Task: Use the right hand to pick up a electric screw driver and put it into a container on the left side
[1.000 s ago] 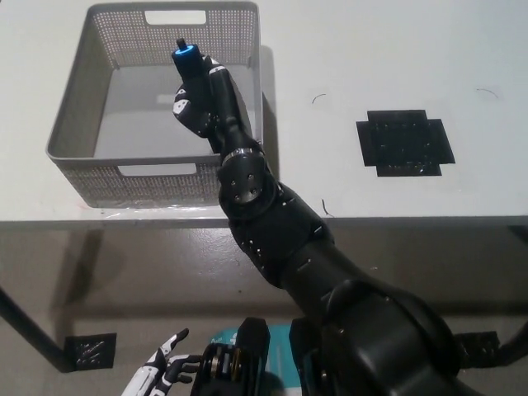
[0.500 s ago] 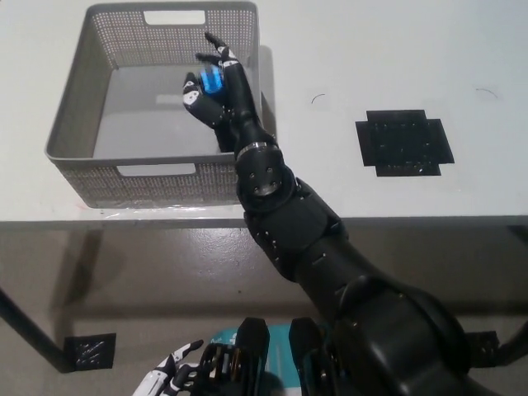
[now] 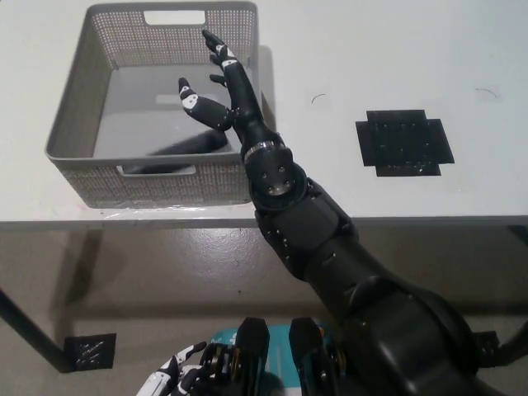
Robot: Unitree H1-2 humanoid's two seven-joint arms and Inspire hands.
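I see my right hand (image 3: 221,97) over the grey mesh basket (image 3: 69,115), near its right wall, with the fingers (image 3: 219,51) spread apart and nothing between them. The palm looks empty and turned toward the inside of the basket.

The electric screwdriver (image 3: 186,148) lies on the basket floor, just below the hand and a little to its left, on the side of the near wall. It shows only as a dark long shape. Its long axis goes almost across the basket, from the wrist side out to the left, with a small tilt toward the near wall. I cannot tell which end is the tip, because the body is dark against the shadow. The hand and the tool appear apart, with no contact between them.

In my judgement the placing is done and what remains is only to take the arm back. The relation that matters is that the tool lies under and beside the wrist, so I would lift the hand upward first, and then draw it to the right over the basket wall. A low pull could catch the right wall or push the screwdriver.

My left hand (image 3: 177,375) rests low, far below the table edge, well apart from all this; its fingers I cannot read clearly.
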